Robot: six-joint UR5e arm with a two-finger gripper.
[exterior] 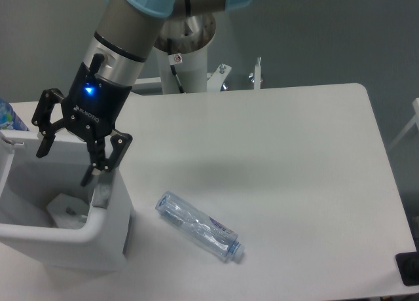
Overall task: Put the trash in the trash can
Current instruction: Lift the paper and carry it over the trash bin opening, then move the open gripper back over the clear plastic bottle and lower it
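crushed clear plastic bottle (199, 226) beside boxy trash can (98, 239).

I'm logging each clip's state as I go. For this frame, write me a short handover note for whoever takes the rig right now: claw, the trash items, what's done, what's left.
Claw: open and empty, hanging over the trash can.
Wrapper: not visible on the table; a pale shape lies at the bottom of the can, but I cannot tell whether it is the wrapper.
Clear crushed bottle: lying on its side on the table, to the right of the can, untouched.
Done: the wrapper appears to be dropped in.
Left: move to the bottle, grasp it, carry it over the can and release.
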